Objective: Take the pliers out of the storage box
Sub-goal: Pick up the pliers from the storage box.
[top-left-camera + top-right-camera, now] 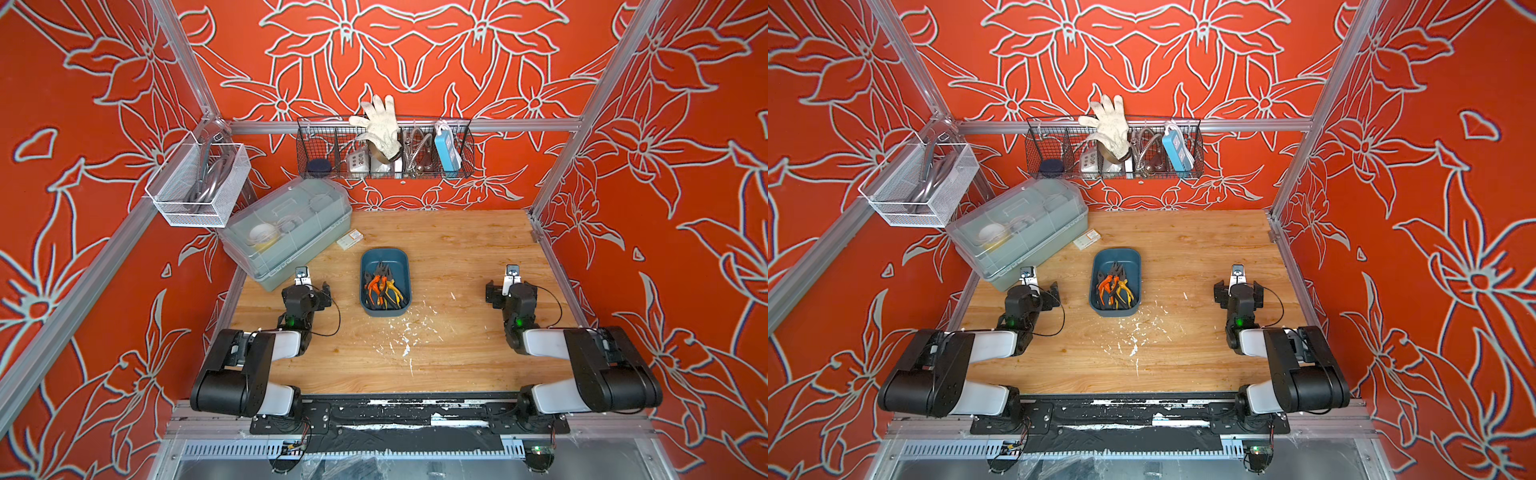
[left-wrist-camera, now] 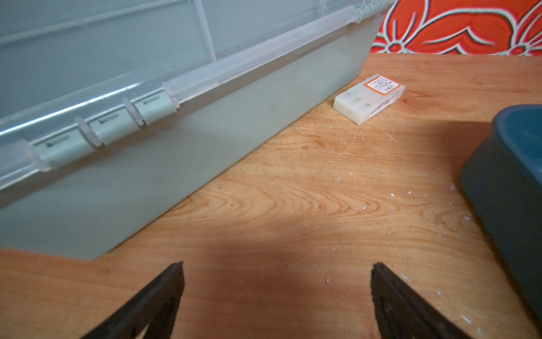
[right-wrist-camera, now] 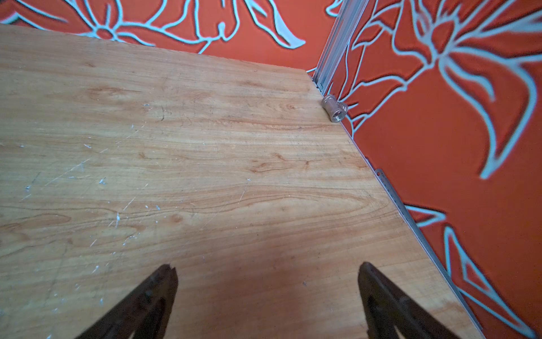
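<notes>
Pliers (image 1: 383, 286) heaped inside teal storage box (image 1: 384, 250), with left gripper (image 2: 277, 268) at its nine o'clock and right gripper (image 3: 267, 268) at three, both spread wide, empty.

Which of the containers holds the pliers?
The lidless teal storage box; the grey bin is lidded, the wire baskets hang on the walls.

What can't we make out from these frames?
pliers: both top views, overlapping pile, too small to count.
storage box: left wrist view, cut off by the frame edge; its wall hides the inside.
grey bin: both top views, contents blurred behind the frosted lid.
wire basket: both top views, items too small, mesh in front.
</notes>
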